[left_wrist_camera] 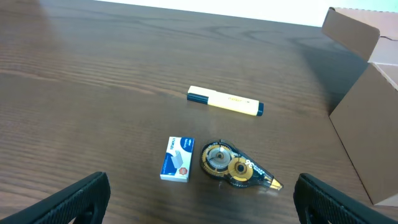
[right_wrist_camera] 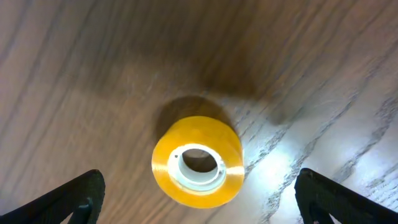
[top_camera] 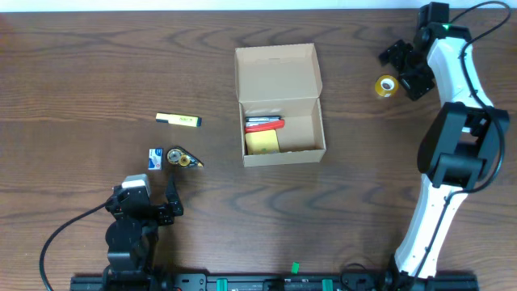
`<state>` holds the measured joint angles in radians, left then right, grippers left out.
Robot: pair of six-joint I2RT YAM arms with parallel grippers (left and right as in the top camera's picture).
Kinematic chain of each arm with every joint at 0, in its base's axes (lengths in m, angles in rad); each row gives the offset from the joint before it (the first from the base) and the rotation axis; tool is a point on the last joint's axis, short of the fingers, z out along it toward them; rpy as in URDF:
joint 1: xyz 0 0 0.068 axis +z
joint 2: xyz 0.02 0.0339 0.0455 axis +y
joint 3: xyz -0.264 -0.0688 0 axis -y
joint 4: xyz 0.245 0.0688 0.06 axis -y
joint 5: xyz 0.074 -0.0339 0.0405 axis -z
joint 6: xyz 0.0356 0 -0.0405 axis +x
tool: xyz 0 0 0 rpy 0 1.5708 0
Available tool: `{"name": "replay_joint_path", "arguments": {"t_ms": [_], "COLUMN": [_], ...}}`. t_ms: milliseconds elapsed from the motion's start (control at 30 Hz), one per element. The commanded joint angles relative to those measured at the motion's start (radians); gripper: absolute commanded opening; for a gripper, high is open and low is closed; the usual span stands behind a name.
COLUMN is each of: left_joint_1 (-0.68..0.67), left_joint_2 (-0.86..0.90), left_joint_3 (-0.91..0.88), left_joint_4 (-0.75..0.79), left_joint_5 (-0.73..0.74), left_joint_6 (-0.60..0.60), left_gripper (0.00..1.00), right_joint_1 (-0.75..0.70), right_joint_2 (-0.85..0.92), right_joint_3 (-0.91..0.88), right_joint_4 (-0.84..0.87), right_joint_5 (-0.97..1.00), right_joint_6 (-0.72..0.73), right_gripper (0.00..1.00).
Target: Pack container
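Right wrist view: the right gripper, fingers wide, faces the yellow tape roll and should close in centred, straddling it, then carry it to the open tan cardboard box mid-table.

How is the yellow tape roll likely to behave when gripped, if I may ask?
The yellow tape roll lies flat, hole up, so it probably won't roll unless tipped on edge. Its white core suggests it is stiff. The glossy curved side may slip.
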<state>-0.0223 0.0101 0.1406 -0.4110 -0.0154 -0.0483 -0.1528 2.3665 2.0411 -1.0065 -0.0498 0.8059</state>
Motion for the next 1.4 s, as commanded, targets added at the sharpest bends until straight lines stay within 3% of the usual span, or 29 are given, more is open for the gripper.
{"name": "replay_joint_path", "arguments": {"t_ms": [0,200,400,667,933,1367], "left_joint_1": [0.005,0.005,0.005,0.005,0.005,0.005], "left_joint_2": [-0.006,-0.006,-0.006,-0.006,-0.006,-0.006], "left_joint_3": [-0.019,-0.019,-0.019,-0.019,-0.019,-0.019], "left_joint_4": [-0.006,-0.006,-0.006,-0.006,-0.006,-0.006], "left_joint_5": [-0.014,-0.014,-0.014,-0.014,-0.014,-0.014], "left_joint_6": [0.011,0.011,0.011,0.011,0.011,0.011], "left_gripper": [0.95,0.95,0.95,0.95,0.95,0.95], "right_joint_1": [0.014,0.05,0.083,0.079,0.071,0.058], "right_joint_2": [0.009,0.009,0.009,0.009,0.009,0.009], "right_joint_3": [0.022,0.035,0.035,0.036,0.037,0.029], "right_joint_4": [-0.004,-0.015,-0.131,-0.231,-0.037,0.022], "right_joint_5": [-0.007,-0.018,-0.024,0.108,0.137,0.127], "right_joint_6": [-0.08,-0.243,-0.404,-0.449,-0.744,-0.777], "right_gripper": [0.98,0.99,0.99,0.99,0.99,0.99]}}
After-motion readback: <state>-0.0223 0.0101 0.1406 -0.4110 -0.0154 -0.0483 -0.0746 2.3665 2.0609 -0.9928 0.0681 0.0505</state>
